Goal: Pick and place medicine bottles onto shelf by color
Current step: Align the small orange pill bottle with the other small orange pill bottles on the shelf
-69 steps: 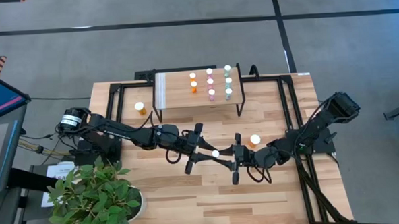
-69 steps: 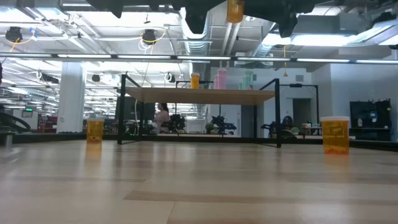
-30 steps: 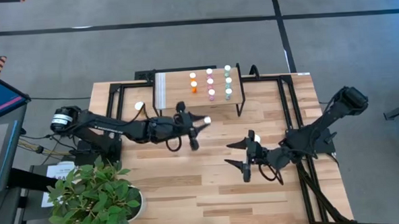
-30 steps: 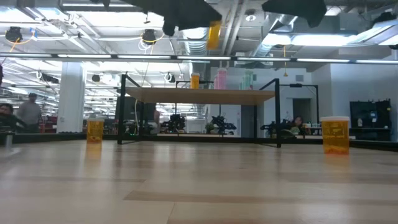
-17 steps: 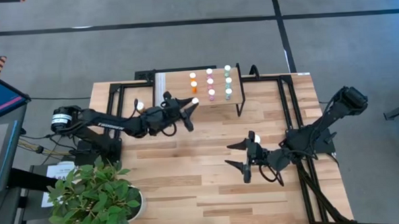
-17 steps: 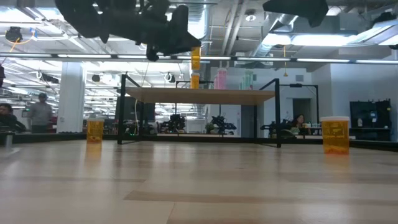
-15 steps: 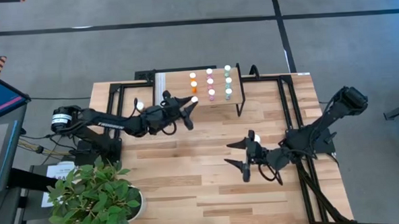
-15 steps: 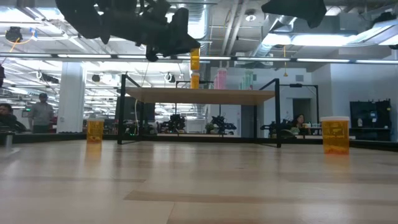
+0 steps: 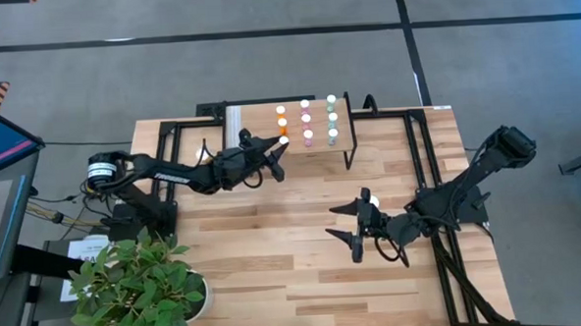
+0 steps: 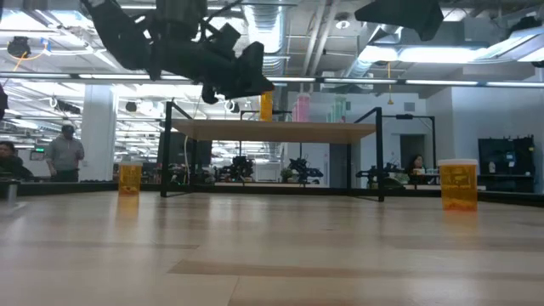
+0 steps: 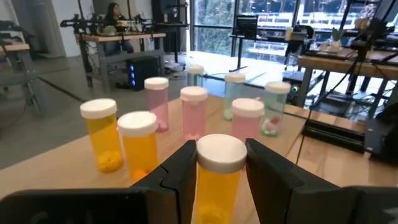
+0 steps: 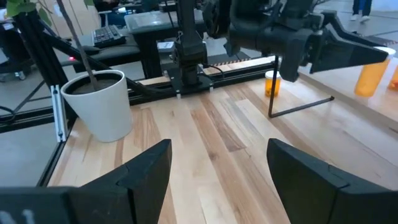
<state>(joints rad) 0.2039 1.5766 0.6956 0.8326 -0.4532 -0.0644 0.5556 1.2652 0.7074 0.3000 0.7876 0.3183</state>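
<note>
The shelf [image 9: 260,135] stands at the table's far side and carries rows of white-capped medicine bottles: two orange [image 11: 99,134], three pink [image 11: 193,109], three pale green [image 11: 275,106]. My left gripper [image 9: 276,150] reaches over the shelf's near edge, shut on another orange bottle [image 11: 217,177], which stands in line with the orange row. Whether its base touches the shelf is hidden. My right gripper [image 9: 356,229] hangs open over the table's right middle, with nothing between its fingers. My left gripper pinches the orange bottle's body just under its white cap [image 11: 211,183], one finger [image 11: 180,171] on each side. The fingers come roughly level from the table's left, slanting toward the far edge. The bottle stands upright.
Two larger orange bottles stand on the table, one left of the shelf [image 10: 129,178] and one at the right [image 10: 460,184]. A potted plant [image 9: 144,287] sits at the near left corner. Black frame rails [image 9: 422,147] run round the shelf area.
My left gripper has carried the orange bottle from the table's middle toward the far edge, to the shelf's near edge by the orange row. The bottle has stayed upright in the hold.
</note>
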